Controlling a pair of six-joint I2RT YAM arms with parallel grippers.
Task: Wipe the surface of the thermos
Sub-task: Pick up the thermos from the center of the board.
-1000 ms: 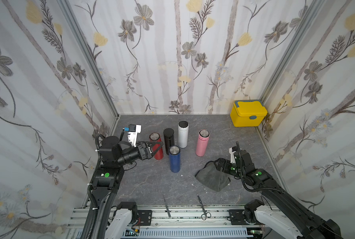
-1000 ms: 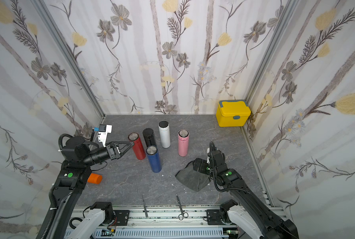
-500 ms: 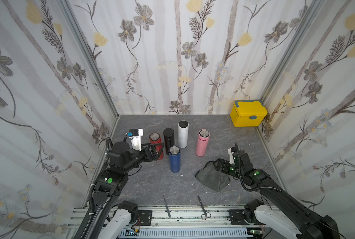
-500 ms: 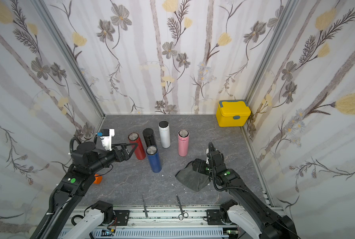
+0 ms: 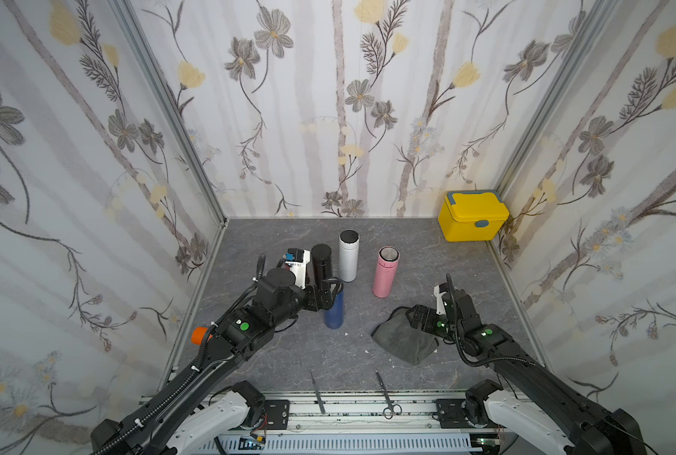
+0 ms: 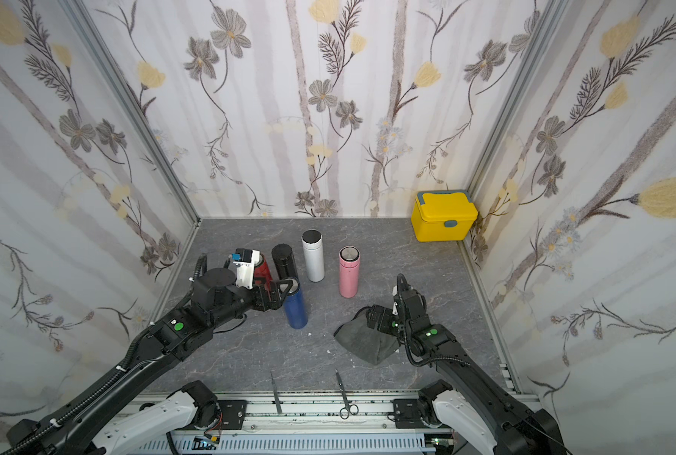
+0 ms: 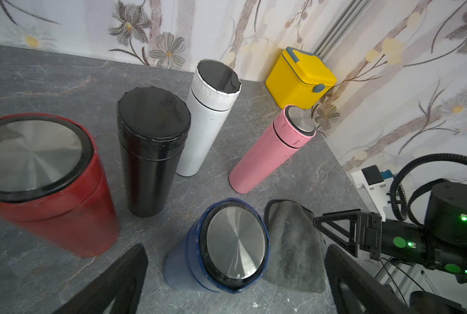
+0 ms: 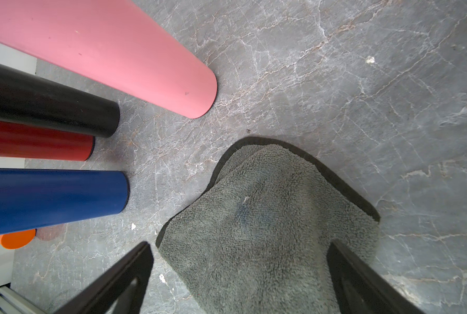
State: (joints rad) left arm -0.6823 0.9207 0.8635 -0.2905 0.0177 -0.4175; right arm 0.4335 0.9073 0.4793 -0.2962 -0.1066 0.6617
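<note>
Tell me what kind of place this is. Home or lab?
Probably a staged robot test cell, not a home: wallpapered panels in metal framing, a left arm and right arm on a front rail, thermoses and a cloth laid out on a table.

In a top view the red thermos point(image 6: 264, 270) was mostly hidden by the left wrist camera point(image 6: 245, 267); in the left wrist view it was cut off and blurred.

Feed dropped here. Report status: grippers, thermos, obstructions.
Left gripper open at blue thermos, no grip. Right gripper open over grey cloth, not picked up. Red thermos and black thermos stand close behind it.
</note>
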